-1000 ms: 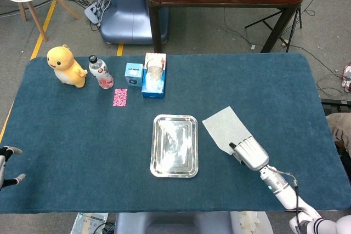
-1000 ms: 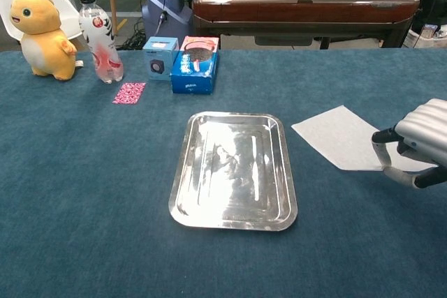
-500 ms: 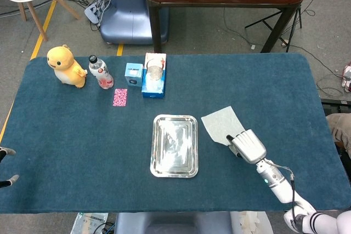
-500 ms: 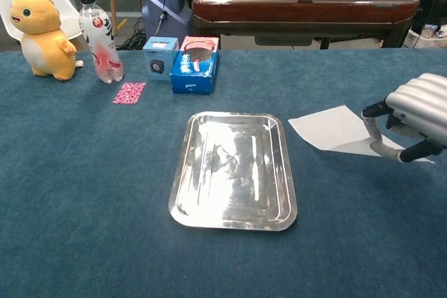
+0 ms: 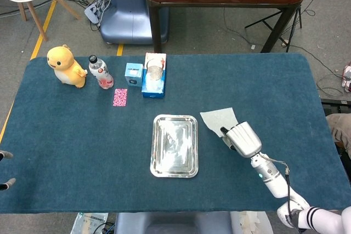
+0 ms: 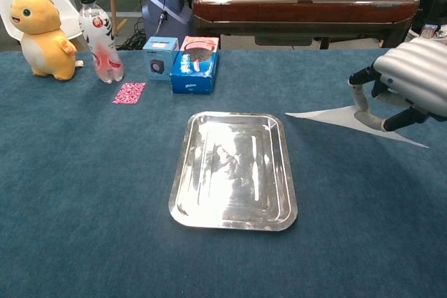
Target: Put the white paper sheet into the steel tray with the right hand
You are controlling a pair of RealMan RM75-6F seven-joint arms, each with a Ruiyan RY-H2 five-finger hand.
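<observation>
The white paper sheet (image 5: 218,118) (image 6: 328,114) hangs above the cloth just right of the steel tray (image 5: 174,146) (image 6: 233,169), nearly edge-on in the chest view. My right hand (image 5: 243,140) (image 6: 405,83) pinches its near right part between thumb and fingers, lifted off the table. The tray lies flat and holds nothing. Of my left hand (image 5: 4,169) only two fingertips show at the left edge of the head view, spread apart with nothing between them; the chest view does not show it.
Along the back left stand a yellow plush toy (image 5: 66,66), a water bottle (image 5: 100,72), a small blue box (image 5: 133,73) and a tissue box (image 5: 154,75). A pink card (image 5: 120,97) lies flat in front of them. The blue cloth (image 5: 82,146) covers the table.
My right hand has risen and moved left toward the tray, lifting the paper off the cloth. The left hand has slipped further out of the head view.
</observation>
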